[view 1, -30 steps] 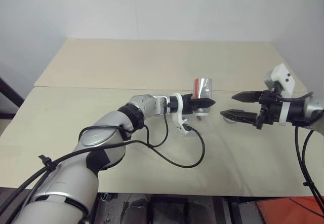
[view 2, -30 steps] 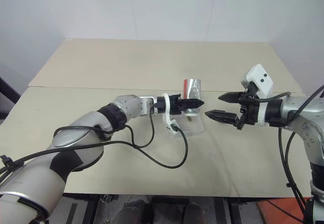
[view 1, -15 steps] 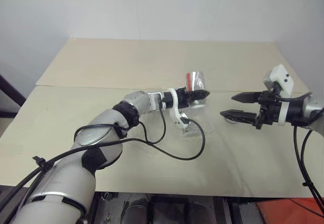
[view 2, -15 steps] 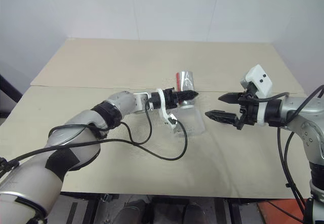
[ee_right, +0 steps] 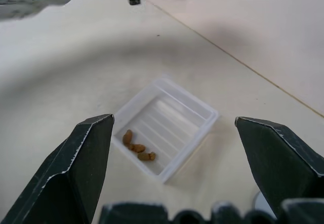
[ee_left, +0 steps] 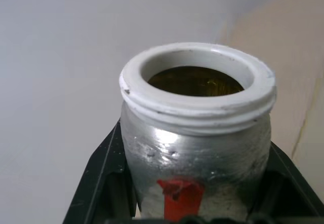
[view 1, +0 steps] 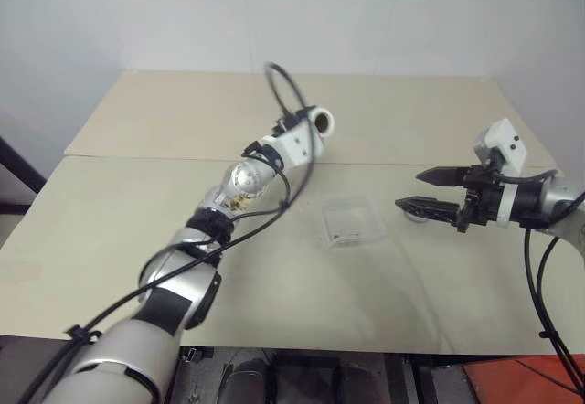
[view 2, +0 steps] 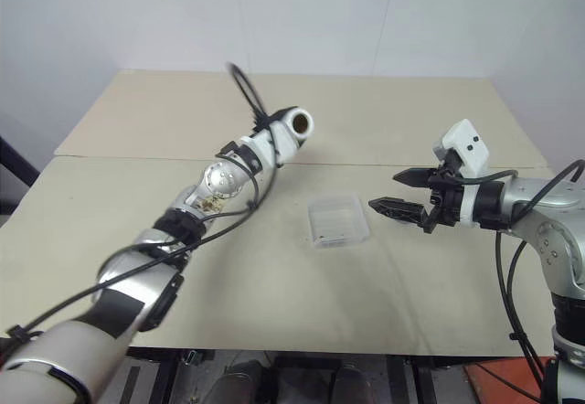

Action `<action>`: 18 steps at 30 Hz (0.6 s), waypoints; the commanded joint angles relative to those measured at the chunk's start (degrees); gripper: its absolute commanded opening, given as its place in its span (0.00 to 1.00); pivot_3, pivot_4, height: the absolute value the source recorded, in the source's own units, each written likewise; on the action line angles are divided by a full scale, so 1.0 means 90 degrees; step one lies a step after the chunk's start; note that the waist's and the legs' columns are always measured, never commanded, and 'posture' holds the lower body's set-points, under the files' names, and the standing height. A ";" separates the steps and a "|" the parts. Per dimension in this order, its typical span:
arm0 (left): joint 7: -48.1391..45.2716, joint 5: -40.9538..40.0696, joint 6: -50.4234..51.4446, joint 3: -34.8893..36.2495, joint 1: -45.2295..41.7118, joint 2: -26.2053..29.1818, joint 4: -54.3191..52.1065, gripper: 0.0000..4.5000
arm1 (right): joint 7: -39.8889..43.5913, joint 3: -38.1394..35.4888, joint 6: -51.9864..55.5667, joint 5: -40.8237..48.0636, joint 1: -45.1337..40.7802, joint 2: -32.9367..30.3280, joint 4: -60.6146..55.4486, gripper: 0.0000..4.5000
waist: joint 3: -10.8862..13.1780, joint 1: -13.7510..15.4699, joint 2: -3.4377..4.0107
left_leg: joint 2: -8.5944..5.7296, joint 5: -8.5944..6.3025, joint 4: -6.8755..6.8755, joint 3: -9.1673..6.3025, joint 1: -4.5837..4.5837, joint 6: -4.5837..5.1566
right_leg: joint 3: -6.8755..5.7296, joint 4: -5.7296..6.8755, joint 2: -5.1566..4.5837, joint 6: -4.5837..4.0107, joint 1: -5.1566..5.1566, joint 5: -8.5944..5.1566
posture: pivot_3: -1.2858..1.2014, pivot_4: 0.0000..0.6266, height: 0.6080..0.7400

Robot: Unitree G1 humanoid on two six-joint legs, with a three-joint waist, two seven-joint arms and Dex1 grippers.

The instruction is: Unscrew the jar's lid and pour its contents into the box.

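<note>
I see the box [ee_right: 164, 126] on the table [view 1: 137, 221] holding a few brown pellets [ee_right: 137, 147]. My left gripper [ee_left: 195, 203], clamped on the open jar [ee_left: 197, 138], has swung up and away from over it. My right gripper [view 1: 422, 192] waits spread, empty, beside the box.

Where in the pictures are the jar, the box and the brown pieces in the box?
jar [ee_left: 195, 148]: left wrist view, on its silvery side wall.
box [ee_right: 201, 108]: right wrist view, on its far rim.
brown pieces [ee_right: 137, 148]: right wrist view, on the middle piece of the cluster.
</note>
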 commanded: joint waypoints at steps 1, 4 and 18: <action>-0.0555 -0.0964 0.1340 0.0675 0.0173 -0.0012 -0.0901 0.46 | -0.0058 -0.0244 -0.0199 0.0066 -0.0121 -0.0020 -0.0091 0.99 | 0.0000 -0.0055 0.0000 | -0.0001 0.0000 -0.0001 -0.0002 0.0000 0.0000 | -0.0001 -0.0001 0.0001 0.0000 0.0000 0.0000 | 0.52 0.24 1.00; -0.1062 -0.1374 0.2460 0.0830 0.0618 0.0069 -0.1587 0.46 | -0.0003 -0.0282 -0.0275 0.0107 -0.0086 -0.0033 -0.0137 0.99 | 0.0000 -0.0126 0.0001 | -0.0004 0.0001 -0.0004 -0.0003 0.0009 -0.0001 | 0.0003 -0.0001 0.0001 0.0000 0.0007 0.0000 | 0.52 0.24 1.00; -0.0836 -0.0807 0.1804 0.0637 0.1841 -0.0169 -0.1895 0.46 | 0.0039 -0.0205 -0.0447 0.0010 0.0063 -0.0086 -0.0197 0.99 | -0.0001 -0.0088 0.0001 | -0.0004 0.0001 -0.0006 -0.0002 0.0017 -0.0001 | 0.0012 0.0001 0.0000 -0.0001 0.0012 0.0000 | 0.52 0.24 1.00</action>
